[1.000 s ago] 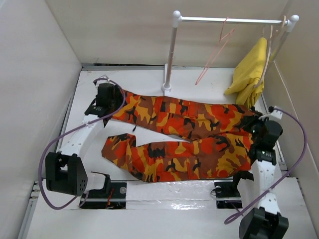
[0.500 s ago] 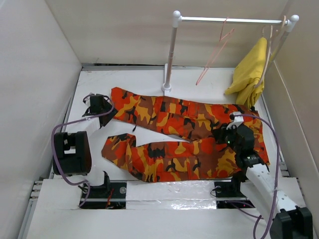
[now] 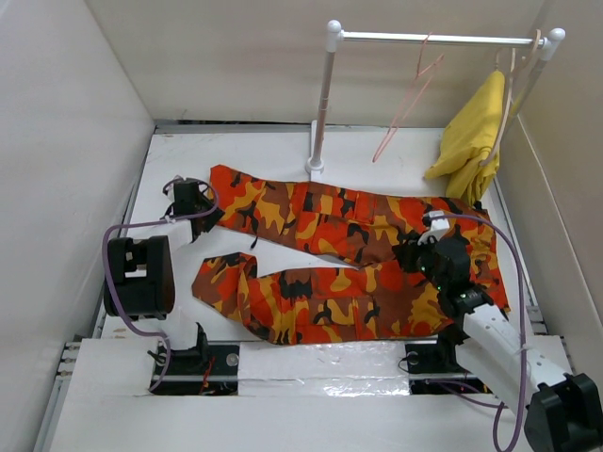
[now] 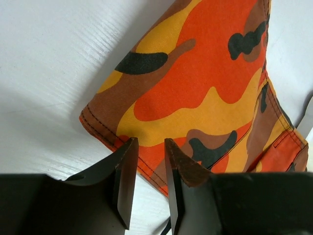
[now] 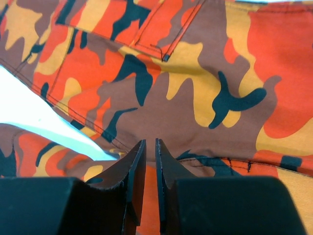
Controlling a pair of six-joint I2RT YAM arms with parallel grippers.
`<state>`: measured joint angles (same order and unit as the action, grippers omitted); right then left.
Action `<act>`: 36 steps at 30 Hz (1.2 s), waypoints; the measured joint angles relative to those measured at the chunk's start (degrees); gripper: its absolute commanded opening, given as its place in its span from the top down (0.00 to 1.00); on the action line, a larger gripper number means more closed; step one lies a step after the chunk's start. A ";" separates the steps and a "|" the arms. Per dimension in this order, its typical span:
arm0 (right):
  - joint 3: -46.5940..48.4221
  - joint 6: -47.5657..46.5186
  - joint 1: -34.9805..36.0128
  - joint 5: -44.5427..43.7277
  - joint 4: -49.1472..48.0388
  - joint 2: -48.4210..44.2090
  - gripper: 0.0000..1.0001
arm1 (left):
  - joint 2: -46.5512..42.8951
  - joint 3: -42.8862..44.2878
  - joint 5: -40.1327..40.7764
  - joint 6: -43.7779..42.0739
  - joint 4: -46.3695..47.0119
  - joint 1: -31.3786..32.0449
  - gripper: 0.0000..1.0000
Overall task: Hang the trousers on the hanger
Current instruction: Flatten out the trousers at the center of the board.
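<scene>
The camouflage trousers (image 3: 339,254) lie flat on the white table, waist at the right, both legs running left. The pink wire hanger (image 3: 405,99) hangs from the rail at the back, apart from the trousers. My left gripper (image 3: 201,204) hovers at the hem of the far leg; in the left wrist view the gripper (image 4: 149,142) stands a little open over the hem of the trousers (image 4: 195,98), with nothing between the jaws. My right gripper (image 3: 415,252) is over the crotch area; in the right wrist view the gripper (image 5: 150,142) is nearly closed above the trousers (image 5: 195,98), holding nothing.
A white rack pole (image 3: 320,104) stands on the table just behind the trousers, carrying the rail (image 3: 433,39). A yellow garment (image 3: 471,137) hangs on a beige hanger (image 3: 513,75) at the rail's right end. White walls close in on the left, back and right.
The left arm moved down, its gripper staying at the far leg's end. The right gripper moved left from the waist's right edge to over the crotch. The trousers stayed put.
</scene>
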<state>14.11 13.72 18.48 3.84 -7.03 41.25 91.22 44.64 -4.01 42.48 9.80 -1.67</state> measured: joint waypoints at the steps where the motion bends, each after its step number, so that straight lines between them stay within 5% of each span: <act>1: 0.00 0.00 0.00 -0.11 -0.17 -0.33 0.80 | 0.00 0.00 0.24 0.11 0.20 0.11 0.71; 6: 0.00 0.00 0.00 -0.48 -1.18 -1.14 0.80 | -0.33 -0.90 1.29 1.40 1.03 0.52 0.63; 10: 0.00 0.00 0.00 -0.46 -1.18 -0.98 0.80 | -3.69 -5.18 3.21 1.99 1.46 0.76 0.44; 15: 0.00 0.00 0.00 -0.50 -1.18 -0.74 0.79 | -7.13 -8.87 5.66 2.67 2.05 1.22 0.45; 27: 0.00 0.00 0.00 -0.35 -1.49 0.28 0.79 | -2.10 -5.01 6.14 3.69 3.74 0.42 0.67; 33: 0.00 0.00 0.00 0.04 -1.60 0.35 0.78 | -4.66 0.02 7.65 2.36 2.78 1.01 1.00; 36: 0.00 0.00 0.00 0.46 -1.62 0.35 0.78 | -7.45 2.67 9.88 0.96 1.84 3.65 1.00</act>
<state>14.11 13.72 18.48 4.29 -8.64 41.60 83.77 47.31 5.87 43.44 11.64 1.98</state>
